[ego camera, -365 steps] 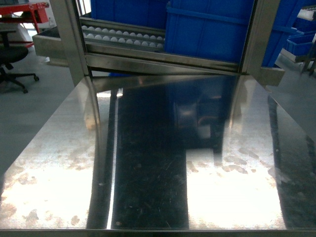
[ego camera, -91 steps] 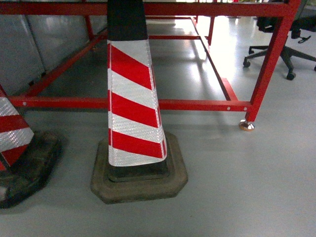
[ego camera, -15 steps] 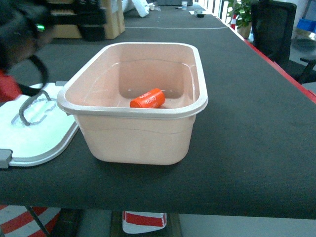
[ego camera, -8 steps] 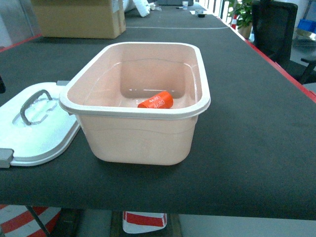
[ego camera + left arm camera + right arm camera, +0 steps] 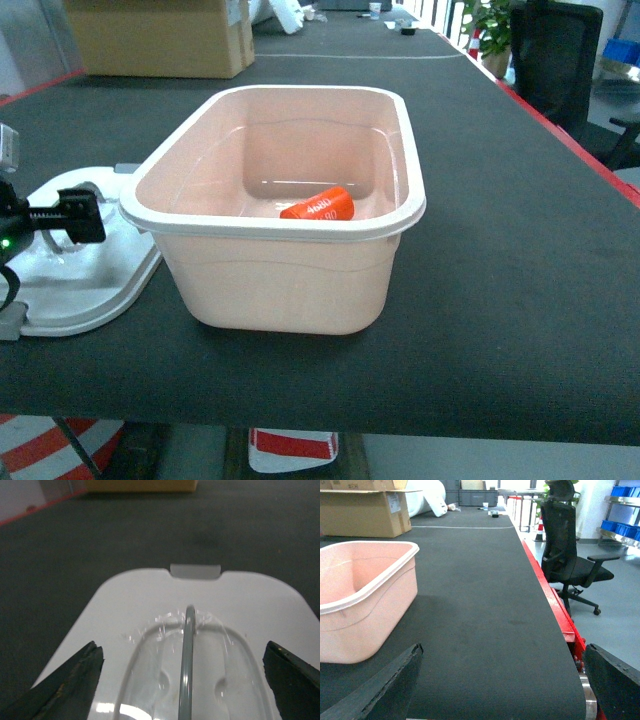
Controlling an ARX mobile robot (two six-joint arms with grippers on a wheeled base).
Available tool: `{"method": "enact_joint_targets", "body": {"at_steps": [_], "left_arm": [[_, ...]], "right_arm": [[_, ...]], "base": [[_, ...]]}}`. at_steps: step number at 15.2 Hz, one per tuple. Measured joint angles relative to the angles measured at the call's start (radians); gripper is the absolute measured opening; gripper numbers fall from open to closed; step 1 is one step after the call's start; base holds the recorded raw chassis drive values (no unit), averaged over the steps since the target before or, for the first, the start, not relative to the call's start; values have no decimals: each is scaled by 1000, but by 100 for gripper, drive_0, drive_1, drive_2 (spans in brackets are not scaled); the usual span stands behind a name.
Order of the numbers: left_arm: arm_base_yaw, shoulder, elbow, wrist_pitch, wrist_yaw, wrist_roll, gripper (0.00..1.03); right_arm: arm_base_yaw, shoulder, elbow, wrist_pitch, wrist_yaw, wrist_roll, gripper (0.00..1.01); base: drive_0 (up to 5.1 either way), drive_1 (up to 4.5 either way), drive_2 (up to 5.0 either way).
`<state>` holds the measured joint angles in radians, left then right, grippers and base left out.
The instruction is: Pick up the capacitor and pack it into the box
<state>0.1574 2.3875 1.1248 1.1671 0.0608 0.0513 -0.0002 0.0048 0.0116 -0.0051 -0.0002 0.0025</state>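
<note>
capacitor (image 5: 318, 208): lying inside box (image 5: 404, 150)
lid (image 5: 240, 600): at tabletop's left edge, handle (image 5: 186, 665) running straight ahead between left gripper (image 5: 182, 680) tips
left gripper: spread wide, empty
right gripper (image 5: 502, 680): wide open, empty

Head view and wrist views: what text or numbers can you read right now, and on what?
"4680" (roughly; blurred), white print on the capacitor lying in the box.
A second white line below it: mostly hidden by the rim, unreadable.
Label on the cardboard carton: too small to read.
Lid: no text.
</note>
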Motion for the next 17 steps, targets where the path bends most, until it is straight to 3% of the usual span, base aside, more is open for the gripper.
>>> {"method": "enact_joint_targets", "body": {"at_steps": [8, 14, 17], "left_arm": [[-4, 35, 36, -45, 14, 32, 2], [7, 34, 36, -45, -25, 12, 2], [34, -56, 23, -114, -55, -2, 2]], "right_arm": [[0, 0, 0, 0, 0, 0, 98], [0, 0, 0, 0, 0, 0, 98], [0, 0, 0, 0, 0, 0, 98]], "base": [[0, 0, 0], [0, 0, 0], [0, 0, 0]]}}
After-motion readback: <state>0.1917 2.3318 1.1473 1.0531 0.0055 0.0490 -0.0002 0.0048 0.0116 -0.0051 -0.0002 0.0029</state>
